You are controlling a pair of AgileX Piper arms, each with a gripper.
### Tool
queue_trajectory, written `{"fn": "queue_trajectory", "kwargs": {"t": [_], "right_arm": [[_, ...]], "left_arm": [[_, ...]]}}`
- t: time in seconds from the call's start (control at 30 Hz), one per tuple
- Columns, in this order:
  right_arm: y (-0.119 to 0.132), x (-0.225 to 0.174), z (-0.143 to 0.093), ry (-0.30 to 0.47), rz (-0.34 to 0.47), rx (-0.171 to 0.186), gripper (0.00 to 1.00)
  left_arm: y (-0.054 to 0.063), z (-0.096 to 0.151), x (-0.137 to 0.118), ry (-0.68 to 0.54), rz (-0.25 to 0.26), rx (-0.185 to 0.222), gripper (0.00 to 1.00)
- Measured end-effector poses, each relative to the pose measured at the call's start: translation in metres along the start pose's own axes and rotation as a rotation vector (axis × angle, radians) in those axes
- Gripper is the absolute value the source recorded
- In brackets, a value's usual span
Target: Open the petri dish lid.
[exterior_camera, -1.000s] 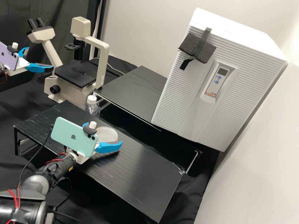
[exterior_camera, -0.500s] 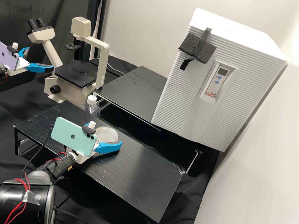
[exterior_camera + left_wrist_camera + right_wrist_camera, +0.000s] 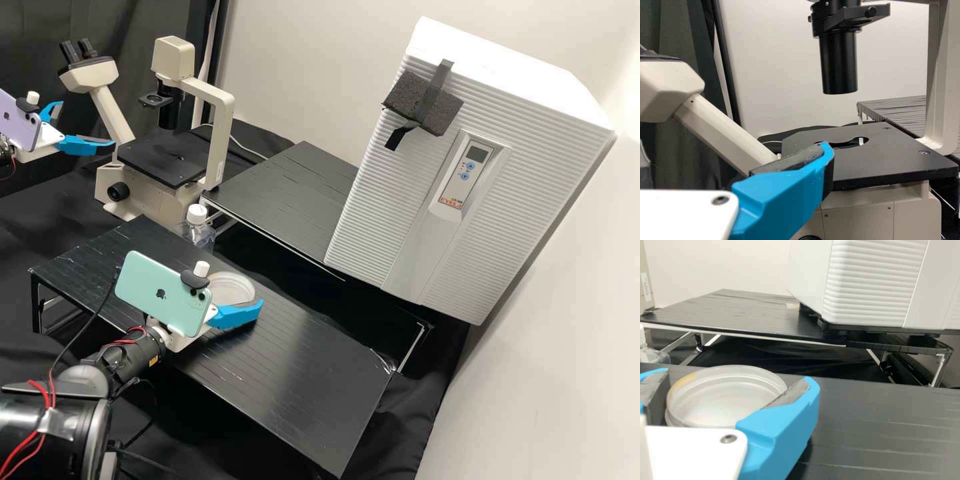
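Observation:
At the upper left of the high view, my left gripper (image 3: 87,123) is open, beside the microscope; one finger of the left gripper (image 3: 785,195) shows in the left wrist view. My right gripper (image 3: 230,315) is low over the front black stand, its far finger hidden behind the green phone. A clear round petri dish (image 3: 233,288) lies flat on that stand, just beyond the phone. In the right wrist view the right gripper (image 3: 738,377) is around the dish (image 3: 720,395), a finger on either side. Whether they touch its rim I cannot tell.
The microscope (image 3: 163,160) and a white-capped clear bottle (image 3: 198,230) stand left of and behind the dish. A rear black stand (image 3: 287,193) carries the big white ribbed incubator (image 3: 373,213). The front stand (image 3: 313,373) stretches to the right.
My right gripper has shifted slightly right toward the dish, and its far fingertip is now hidden in the high view. The arm segments behind it have moved too. The left gripper has kept still.

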Motion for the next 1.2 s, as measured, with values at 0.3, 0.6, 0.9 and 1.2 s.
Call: {"fn": "queue_trajectory", "kwargs": {"t": [0.3, 0.6, 0.9, 1.2], "right_arm": [[0.002, 0.001, 0.001, 0.003, 0.012, 0.012, 0.0], [0.005, 0.002, 0.003, -0.011, 0.03, 0.026, 0.0], [0.007, 0.0, 0.004, -0.014, 0.029, 0.043, 0.0], [0.024, -0.016, 0.0, 0.06, 0.031, 0.095, 0.0]], "left_arm": [[0.0, 0.0, 0.0, 0.0, 0.0, 0.0, 1.0], [0.0, 0.0, 0.0, 0.0, 0.0, 0.0, 1.0], [0.0, 0.0, 0.0, 0.0, 0.0, 0.0, 1.0], [0.0, 0.0, 0.0, 0.0, 0.0, 0.0, 1.0]]}}
